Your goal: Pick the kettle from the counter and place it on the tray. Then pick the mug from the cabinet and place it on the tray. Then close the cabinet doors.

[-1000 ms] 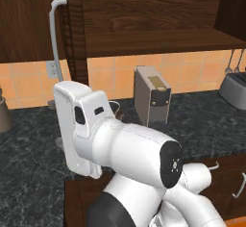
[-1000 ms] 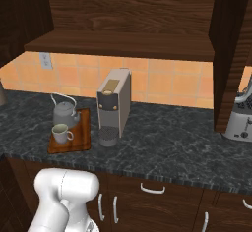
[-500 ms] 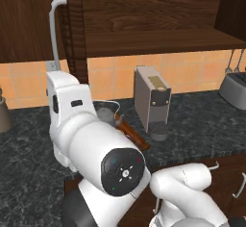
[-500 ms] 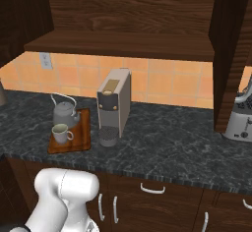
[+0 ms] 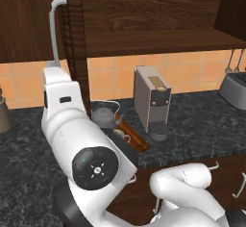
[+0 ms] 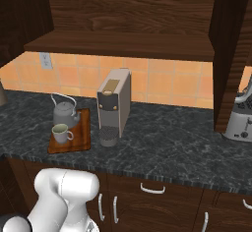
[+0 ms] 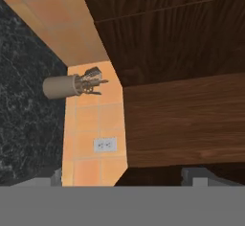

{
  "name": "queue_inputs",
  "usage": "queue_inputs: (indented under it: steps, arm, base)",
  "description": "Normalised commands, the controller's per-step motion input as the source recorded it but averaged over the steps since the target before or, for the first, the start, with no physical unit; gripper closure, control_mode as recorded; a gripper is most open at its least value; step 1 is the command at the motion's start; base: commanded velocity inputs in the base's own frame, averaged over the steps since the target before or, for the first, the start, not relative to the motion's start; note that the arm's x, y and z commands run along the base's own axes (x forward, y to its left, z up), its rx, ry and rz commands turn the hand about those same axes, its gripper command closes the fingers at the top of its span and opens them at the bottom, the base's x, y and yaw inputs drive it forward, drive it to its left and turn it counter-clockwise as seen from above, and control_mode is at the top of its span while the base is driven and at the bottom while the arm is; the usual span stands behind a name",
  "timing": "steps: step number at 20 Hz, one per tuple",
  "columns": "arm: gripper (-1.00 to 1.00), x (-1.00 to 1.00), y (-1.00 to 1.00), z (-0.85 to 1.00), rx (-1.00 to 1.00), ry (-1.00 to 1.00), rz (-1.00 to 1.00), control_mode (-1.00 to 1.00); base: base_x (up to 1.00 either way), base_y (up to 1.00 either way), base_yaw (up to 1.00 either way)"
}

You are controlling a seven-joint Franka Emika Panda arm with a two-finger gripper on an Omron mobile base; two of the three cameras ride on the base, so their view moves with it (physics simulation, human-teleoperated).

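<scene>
The grey kettle (image 6: 64, 112) and the off-white mug (image 6: 60, 133) both stand on the reddish-brown tray (image 6: 82, 136) on the dark counter (image 6: 162, 147). From the left base view, the kettle (image 5: 103, 116), mug (image 5: 120, 134) and tray (image 5: 137, 141) sit just behind my arm. The cabinet (image 6: 123, 14) stands open; its left door (image 5: 29, 19) with a curved grey handle (image 5: 54, 29) and its right door (image 6: 230, 54) both swing outward. My gripper (image 7: 124, 178) is open and empty, facing dark cabinet wood (image 7: 182, 124) and the tiled wall.
A beige coffee machine (image 6: 114, 103) stands right of the tray. A grey appliance (image 6: 238, 123) sits at the far right, a dark pot (image 5: 4, 114) at the far left. The hand view holds a utensil holder (image 7: 62, 86) and a wall socket (image 7: 105, 144).
My arm has swung and turned in the left base view, its big joint now further left. Kettle, mug, tray and doors have not moved.
</scene>
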Motion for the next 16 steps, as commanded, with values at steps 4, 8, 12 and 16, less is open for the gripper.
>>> queue_inputs:
  steps: [4,8,12,16]
  arm:
    - [-1.00,0.36,0.00,-0.01,0.00,-0.01,-0.10,-1.00]
    - [-1.00,0.27,0.04,0.01,0.00,0.00,-0.22,-1.00]
    - [-1.00,0.22,0.00,0.01,0.00,0.00,-0.22,-1.00]
    - [-1.00,0.05,0.00,0.07,0.00,0.00,-0.19,-1.00]
  base:
    - [0.00,0.00,0.00]
    - [0.00,0.00,0.00]
    - [0.00,0.00,0.00]
    - [0.00,0.00,0.00]
